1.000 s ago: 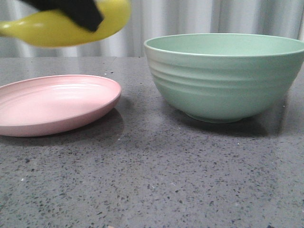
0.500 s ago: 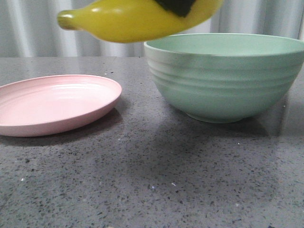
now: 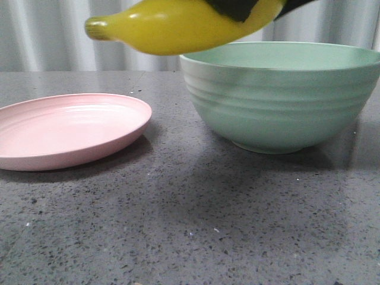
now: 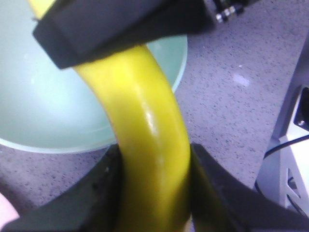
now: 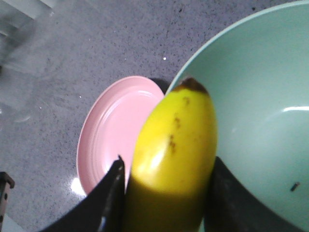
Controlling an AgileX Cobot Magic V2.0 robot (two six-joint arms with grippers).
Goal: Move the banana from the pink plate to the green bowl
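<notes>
The yellow banana (image 3: 178, 27) hangs in the air over the near left rim of the green bowl (image 3: 279, 101), its left end sticking out past the rim towards the pink plate (image 3: 65, 127). Black fingers (image 3: 233, 8) clasp it at the top edge of the front view. In the left wrist view my left gripper (image 4: 154, 193) is shut on the banana (image 4: 145, 121), and a second black gripper (image 4: 120, 24) grips it further along, over the bowl (image 4: 43, 96). In the right wrist view my right gripper (image 5: 166, 193) is shut on the banana (image 5: 174, 145), between plate (image 5: 111, 125) and bowl (image 5: 260, 121).
The plate lies bare on the left of the speckled grey table (image 3: 190, 225), and the bowl's inside shows nothing but a small dark speck (image 5: 294, 185). A pale curtain (image 3: 47, 41) hangs behind. A white base with a cable (image 4: 289, 159) stands beside the table.
The banana has moved right from above the plate to the bowl's left rim, most of it in the first half second. A second dark gripper part now shows at the top right.
</notes>
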